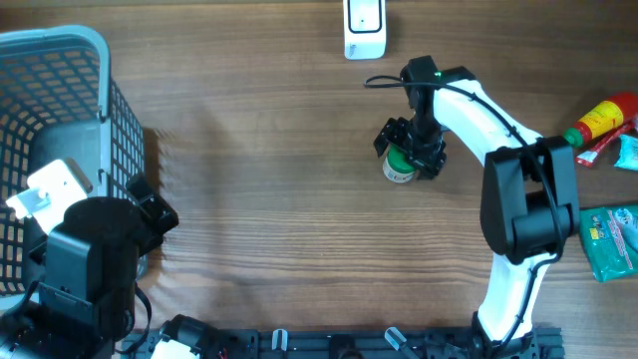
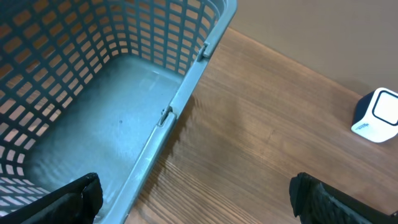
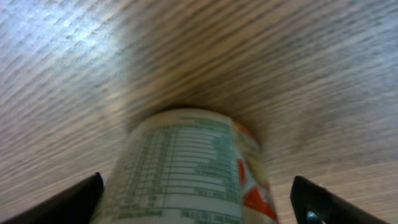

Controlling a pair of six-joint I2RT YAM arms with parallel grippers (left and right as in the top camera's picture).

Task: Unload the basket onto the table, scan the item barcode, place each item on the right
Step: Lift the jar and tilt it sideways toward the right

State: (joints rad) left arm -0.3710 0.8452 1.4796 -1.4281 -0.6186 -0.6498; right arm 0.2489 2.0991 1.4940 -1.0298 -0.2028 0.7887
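Note:
The item is a small white tub with a green lid [image 1: 399,166], standing on the wooden table right of centre. In the right wrist view its printed nutrition label [image 3: 186,168] fills the space between my fingers. My right gripper [image 1: 412,148] hangs straight over the tub, open, with its jaws on either side of it and a clear gap on the right side. The white barcode scanner [image 1: 364,28] stands at the table's far edge; it shows in the left wrist view too, as the scanner [image 2: 378,115]. My left gripper [image 2: 196,196] is wide open and empty over the basket's rim.
A blue-grey plastic basket [image 1: 60,50] occupies the left side, and its rim [image 2: 168,115] runs under my left wrist. At the right edge lie a red bottle [image 1: 603,120], a teal packet [image 1: 628,152] and a green packet [image 1: 610,239].

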